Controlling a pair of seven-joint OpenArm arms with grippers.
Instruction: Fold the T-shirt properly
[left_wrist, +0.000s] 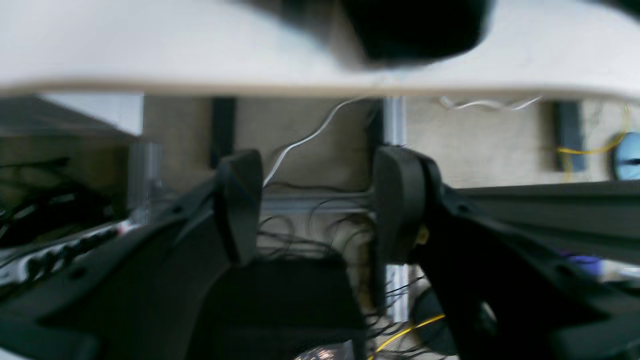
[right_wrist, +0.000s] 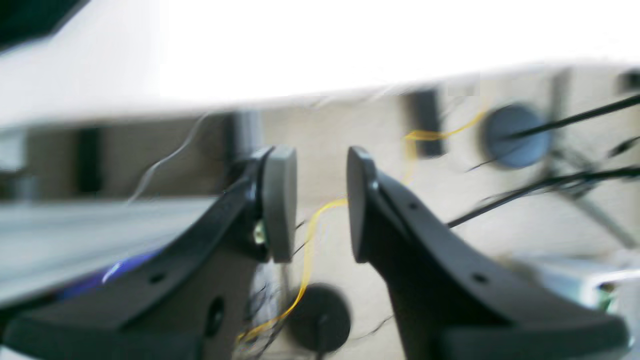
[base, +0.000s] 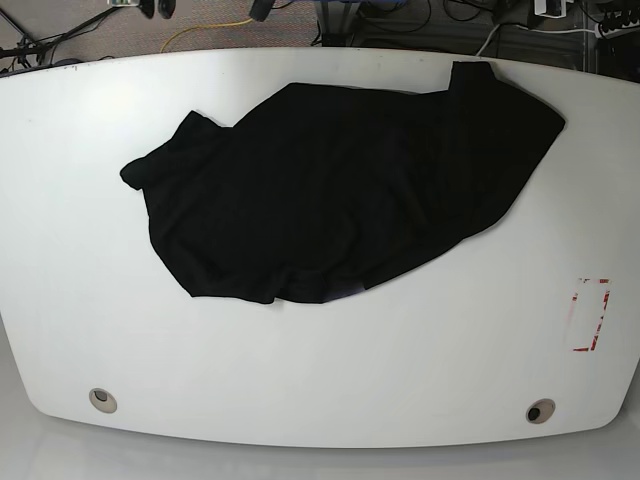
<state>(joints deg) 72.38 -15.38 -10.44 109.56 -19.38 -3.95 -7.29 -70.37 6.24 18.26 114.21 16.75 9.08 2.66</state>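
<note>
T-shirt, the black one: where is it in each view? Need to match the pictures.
Base: the black soft fabric T-shirt lies crumpled across the middle and upper right of the white table.
Left wrist: a blurred black patch at top centre on the white surface, probably the shirt.
Right wrist: a dark corner at top left; cannot tell if it is the shirt.
Shared landmark: the table's white edge.

We see a white table (base: 320, 380), beige carpet floor (right_wrist: 500, 200) beyond the fingertips, yellow cable (right_wrist: 310, 240) and black cables (right_wrist: 550, 185) lying on it.

T-shirt (base: 340, 195) spread on table (base: 320, 380), toward far edge; marked rectangle (base: 590, 314) near right edge.
</note>
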